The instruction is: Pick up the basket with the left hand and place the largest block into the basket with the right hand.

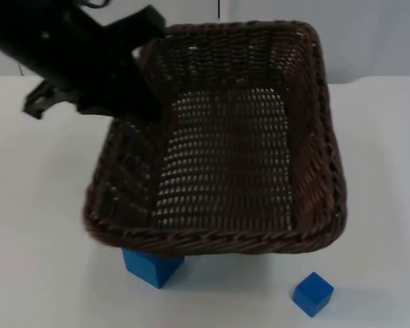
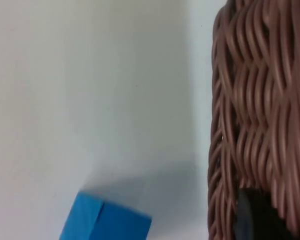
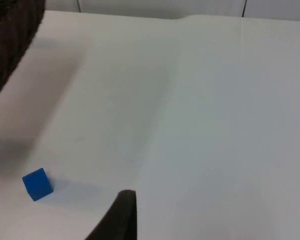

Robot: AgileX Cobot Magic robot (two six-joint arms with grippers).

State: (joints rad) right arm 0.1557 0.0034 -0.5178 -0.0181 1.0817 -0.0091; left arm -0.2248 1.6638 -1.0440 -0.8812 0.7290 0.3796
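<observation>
Two blue blocks [image 1: 152, 266] [image 1: 313, 294]; left claw [image 1: 133, 102] clamps basket [image 1: 307, 171].

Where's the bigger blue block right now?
In the top view the larger blue block sits on the table at the near edge, partly hidden under the lifted basket's front-left rim, left of the smaller block.

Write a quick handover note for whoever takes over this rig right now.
Left gripper: clamped on the basket's left rim, basket lifted and tilted over the table.
Right gripper: waiting above the table to the right, holding nothing.
Bigger blue block: on the table, partly under the basket's near edge.
Smaller blue block: on the table, to the right of it.
Done: basket picked up.
Left: right arm grabs the bigger block and puts it into the basket, which has nothing in it.
</observation>
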